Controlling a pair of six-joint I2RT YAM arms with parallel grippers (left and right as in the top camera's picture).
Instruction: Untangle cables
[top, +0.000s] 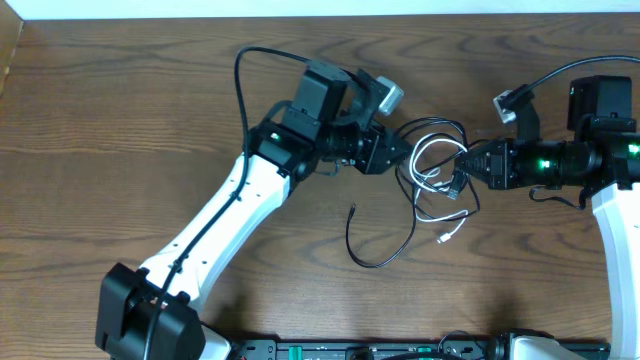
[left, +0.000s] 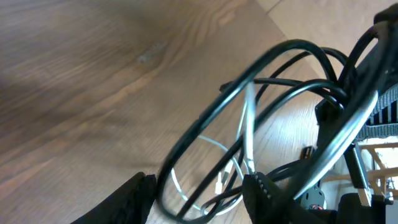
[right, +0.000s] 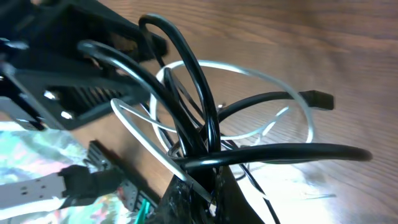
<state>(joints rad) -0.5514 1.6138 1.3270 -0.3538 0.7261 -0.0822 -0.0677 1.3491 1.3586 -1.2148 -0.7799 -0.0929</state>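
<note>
The black cable (top: 378, 266) and the white cable (top: 421, 150) are tangled in a small bundle between my two grippers at mid-table. My left gripper (top: 398, 156) is open, and a black loop (left: 249, 78) passes between its fingers (left: 199, 202), with the white cable (left: 249, 124) behind. My right gripper (top: 464, 163) is shut on the bundle; in the right wrist view its fingers (right: 208, 186) pinch black strands (right: 199, 93) and a white strand (right: 249, 70). A black tail trails toward the front, ending in a plug (top: 352, 210). The white plug (top: 443, 238) hangs above the table.
The wooden table (top: 120, 130) stretches out to the left and back. The thick black wire of the left arm (top: 243, 75) arches above it. A dark rail (top: 400, 350) runs along the front edge. The left arm's body (right: 62, 62) fills the right wrist view's upper left.
</note>
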